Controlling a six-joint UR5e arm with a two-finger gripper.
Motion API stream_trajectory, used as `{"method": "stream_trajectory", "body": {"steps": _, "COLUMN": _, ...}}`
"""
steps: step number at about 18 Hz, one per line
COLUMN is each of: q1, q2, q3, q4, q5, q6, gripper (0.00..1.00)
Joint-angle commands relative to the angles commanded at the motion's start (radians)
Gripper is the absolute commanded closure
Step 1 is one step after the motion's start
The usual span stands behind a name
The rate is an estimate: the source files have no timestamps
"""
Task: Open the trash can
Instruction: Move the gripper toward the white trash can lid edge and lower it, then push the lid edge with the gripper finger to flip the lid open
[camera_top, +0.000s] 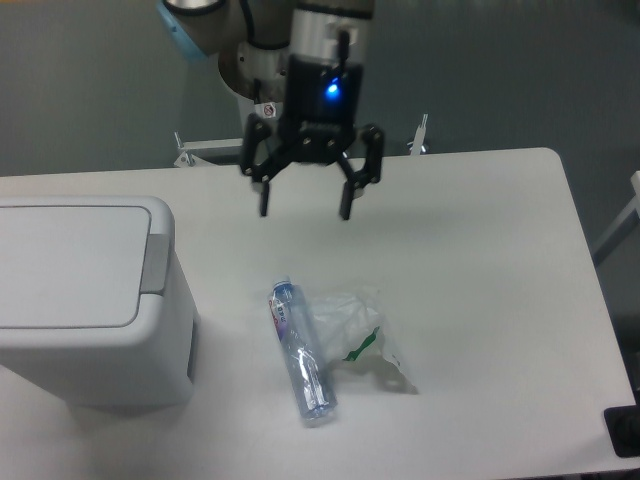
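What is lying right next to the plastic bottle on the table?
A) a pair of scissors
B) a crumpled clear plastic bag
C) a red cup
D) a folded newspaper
B: a crumpled clear plastic bag with a bit of green on it lies against the right side of the bottle on the white table.
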Motion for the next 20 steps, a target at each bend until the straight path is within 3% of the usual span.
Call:
{"method": "stream_trajectory", "body": {"steps": 6, "q1": -0.061, "q2": -0.025, "q3": -0.011, "q4": 0.015, "q5": 0.0, "q6": 0.0, "gripper": 0.0}}
{"method": "stream_trajectory", "body": {"steps": 20, "q1": -0.098, "q2": -0.045, "q3": -0.023, "q4": 0.017, "q5": 0.002, "q6": -0.005, "gripper": 0.0}}
